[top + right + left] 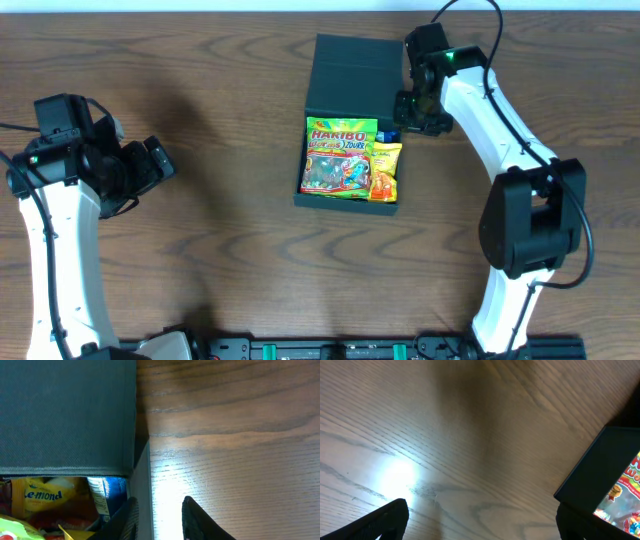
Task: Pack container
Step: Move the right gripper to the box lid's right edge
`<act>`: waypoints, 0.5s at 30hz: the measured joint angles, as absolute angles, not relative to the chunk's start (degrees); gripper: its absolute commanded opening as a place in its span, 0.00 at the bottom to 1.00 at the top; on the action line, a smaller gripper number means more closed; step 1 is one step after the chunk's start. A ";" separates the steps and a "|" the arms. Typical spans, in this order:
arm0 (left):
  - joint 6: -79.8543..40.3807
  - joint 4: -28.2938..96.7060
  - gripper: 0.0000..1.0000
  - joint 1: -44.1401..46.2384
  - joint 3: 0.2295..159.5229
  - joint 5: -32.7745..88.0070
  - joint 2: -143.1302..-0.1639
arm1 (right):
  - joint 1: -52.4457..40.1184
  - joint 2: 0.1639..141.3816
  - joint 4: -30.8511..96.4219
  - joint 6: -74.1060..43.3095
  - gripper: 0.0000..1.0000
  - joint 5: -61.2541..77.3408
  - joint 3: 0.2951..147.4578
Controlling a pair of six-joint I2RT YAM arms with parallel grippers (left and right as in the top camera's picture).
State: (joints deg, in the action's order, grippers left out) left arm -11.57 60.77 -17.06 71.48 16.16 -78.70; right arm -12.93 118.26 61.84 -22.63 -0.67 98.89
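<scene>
Table: dark wood-grain top (220, 250), flat and smooth-looking. Bare wood shows on every side of the box, so both arms seem to have room.
Container: the teal-green box (350, 75) sits upper centre in the overhead view, just right of the middle. It looks stiff and matte, not slippery, and probably light even when filled.
Where to hold: I'd take a side wall at its rim, since the walls look rigid enough to pinch.
Lid: the flap (65, 415) stands open at the top end. Being hinged, it should swing, so better pushed than gripped.
Sweets bag: it (340, 155) lies inside, soft and crinkly, beside a yellow packet (385, 170).
Right gripper: it (159, 502) is at the box's upper right corner, fingers partly spread astride the right wall, not visibly squeezing it.
Left gripper: it (160, 162) is at far left, well apart from the box, spread wide and empty.
</scene>
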 measured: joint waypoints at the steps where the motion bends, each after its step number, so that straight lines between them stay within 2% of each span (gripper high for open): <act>1: -11.55 60.80 0.95 -17.06 71.48 16.16 -78.70 | -12.93 118.26 61.87 -22.63 0.30 -0.60 98.89; 15: -11.57 60.80 0.95 -17.06 71.48 16.16 -78.70 | -12.93 118.26 59.81 -22.63 0.31 4.10 98.89</act>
